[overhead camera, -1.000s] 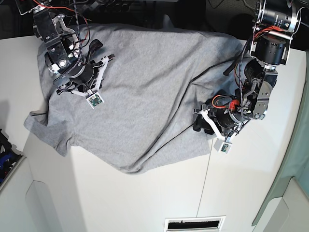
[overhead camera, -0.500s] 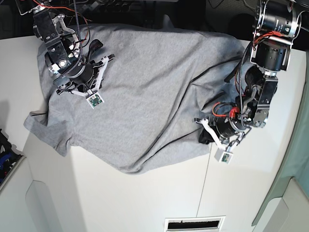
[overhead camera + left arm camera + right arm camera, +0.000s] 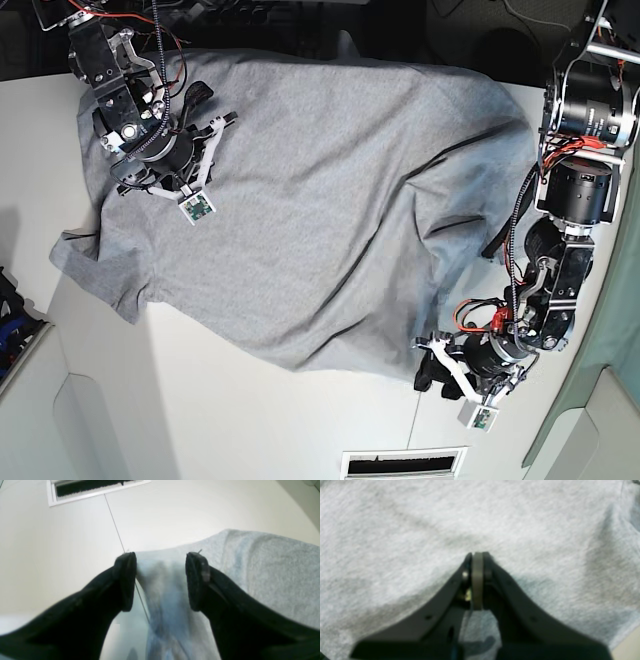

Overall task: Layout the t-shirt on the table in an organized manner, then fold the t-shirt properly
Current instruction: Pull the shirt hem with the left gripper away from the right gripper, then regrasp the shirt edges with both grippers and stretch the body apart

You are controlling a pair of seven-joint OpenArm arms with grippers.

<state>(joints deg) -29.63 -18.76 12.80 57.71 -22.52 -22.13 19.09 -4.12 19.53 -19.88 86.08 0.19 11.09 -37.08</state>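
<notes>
Since a second ago, the left arm has swung toward the table's front edge, dragging the t-shirt's (image 3: 320, 190) right hem corner with it, so the cloth now stretches further forward on that side; the right arm has not moved.

Seen from the base view, going left to right: the right gripper (image 3: 205, 125) hovers above the shirt near its far left corner, over the grey fabric. Its wrist view shows the two dark jaws pressed fully together, tips down a little above the cloth; whether any fabric is pinched between them cannot be told.

The light heather-grey shirt lies spread across the white table (image 3: 250, 420), plain side up, with one sleeve sticking out at the left edge. Long diagonal creases run across its right half toward the front corner. The far edge of the shirt hangs past the back of the table.

Further right, the left gripper (image 3: 432, 372) hovers near the front of the table, beside the thin dark seam (image 3: 418, 400). Its wrist view shows the jaws standing apart, released, with a bunched fold of the shirt's corner lying between them on the tabletop.
</notes>
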